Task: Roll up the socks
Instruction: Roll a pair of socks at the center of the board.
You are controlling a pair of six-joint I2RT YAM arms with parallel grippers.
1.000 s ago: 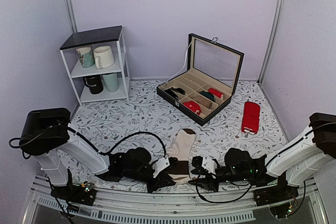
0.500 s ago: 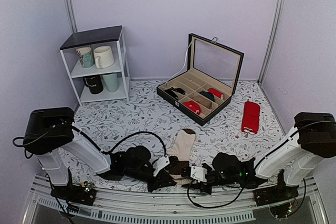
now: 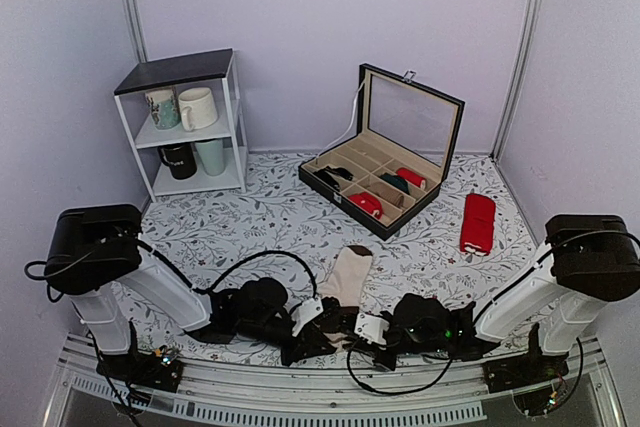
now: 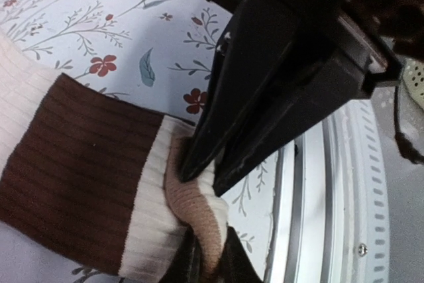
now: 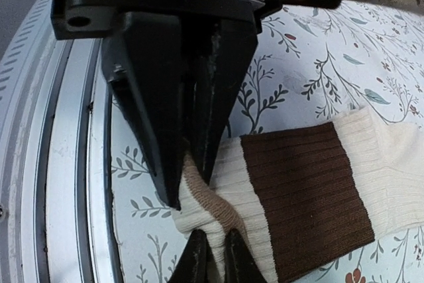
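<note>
The socks (image 3: 345, 282) lie flat on the floral table near the front edge, cream with a dark brown band and a tan cuff edge. My left gripper (image 3: 312, 332) is shut on the cuff's left corner; in the left wrist view the fingers (image 4: 199, 164) pinch the tan edge (image 4: 195, 207) next to the brown band (image 4: 79, 170). My right gripper (image 3: 366, 335) is shut on the cuff's right corner; in the right wrist view the fingers (image 5: 173, 177) pinch the tan edge (image 5: 212, 200) beside the brown band (image 5: 305, 190).
An open compartment box (image 3: 380, 182) with small red and dark green bundles stands at the back centre. A plain red pair (image 3: 478, 222) lies at the right. A white shelf (image 3: 185, 122) with mugs stands at the back left. The metal front rail (image 3: 300, 387) runs just in front of both grippers.
My right gripper has moved left to the cuff's right corner and shut on it. My left gripper has stayed shut on the left corner.
</note>
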